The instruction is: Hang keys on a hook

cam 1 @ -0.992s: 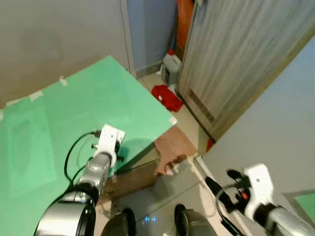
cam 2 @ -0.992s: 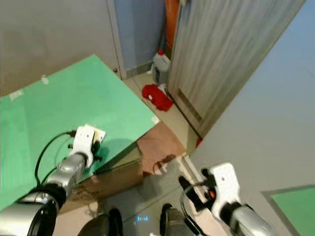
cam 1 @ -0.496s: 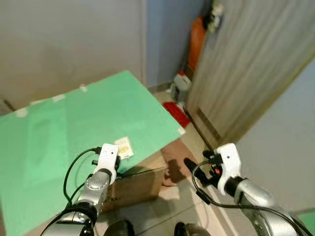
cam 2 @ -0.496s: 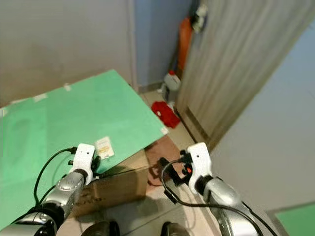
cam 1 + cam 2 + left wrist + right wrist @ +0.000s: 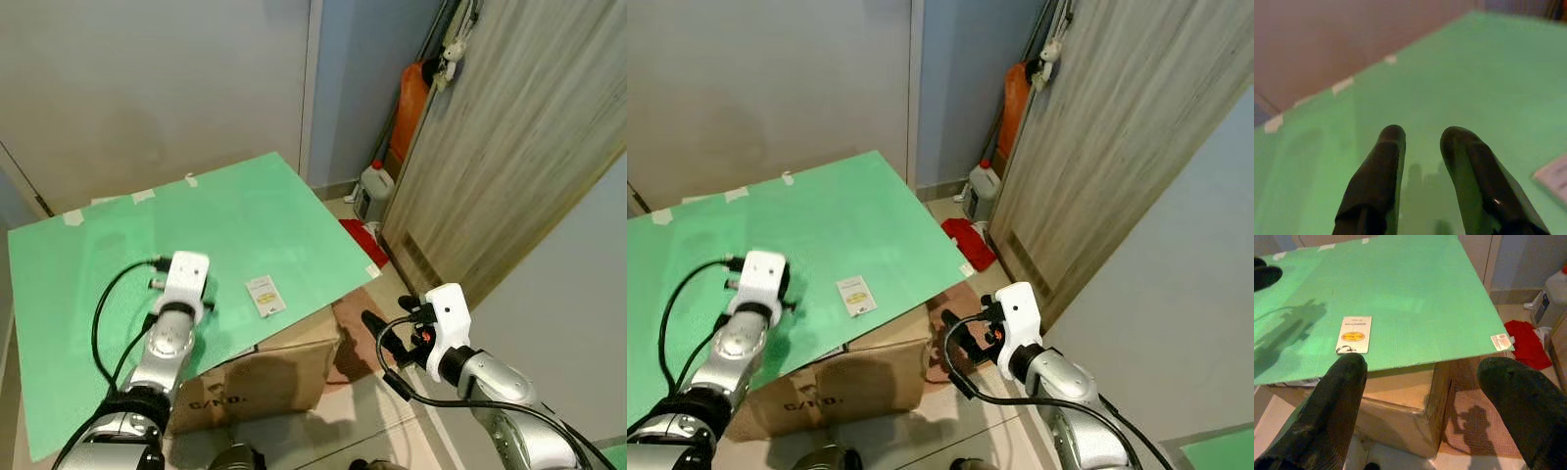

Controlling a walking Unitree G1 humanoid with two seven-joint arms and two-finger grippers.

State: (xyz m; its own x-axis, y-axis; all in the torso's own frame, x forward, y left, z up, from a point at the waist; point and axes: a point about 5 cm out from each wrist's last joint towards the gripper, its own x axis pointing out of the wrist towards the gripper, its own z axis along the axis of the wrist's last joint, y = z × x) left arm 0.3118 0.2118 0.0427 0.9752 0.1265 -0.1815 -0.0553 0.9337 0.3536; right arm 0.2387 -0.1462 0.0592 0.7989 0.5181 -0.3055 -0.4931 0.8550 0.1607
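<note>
Green corrugated board (image 5: 118, 264) lying flat over a cardboard box (image 5: 265, 377), taped at its far edge. At the left, left gripper (image 5: 1420, 147) hovering low above the board, fingers (image 5: 1376, 176) parted by a narrow gap and grasping nothing. Further right, near the board's front edge, a small white tag with a yellow label (image 5: 1354, 334), a little metal ring at its near end — probably the keys' fob, though no key blades can be made out. Beyond the board's right corner, a red cloth (image 5: 968, 242) on the floor, a white jug (image 5: 982, 182) and an orange container (image 5: 1016, 90) against the wall beside a wooden door (image 5: 509, 147). At the right, right gripper (image 5: 1435, 377) held off the board's front corner to the right of the box, fingers spread wide and empty, aimed toward the tag.

Judged light, thin and stiff, lying flat on a smooth sheet, so likely to slide rather than lift under a top-down pinch. Best taken at the ring end or across the narrow edges, leaving the ring free for a hook. No hook made out
</note>
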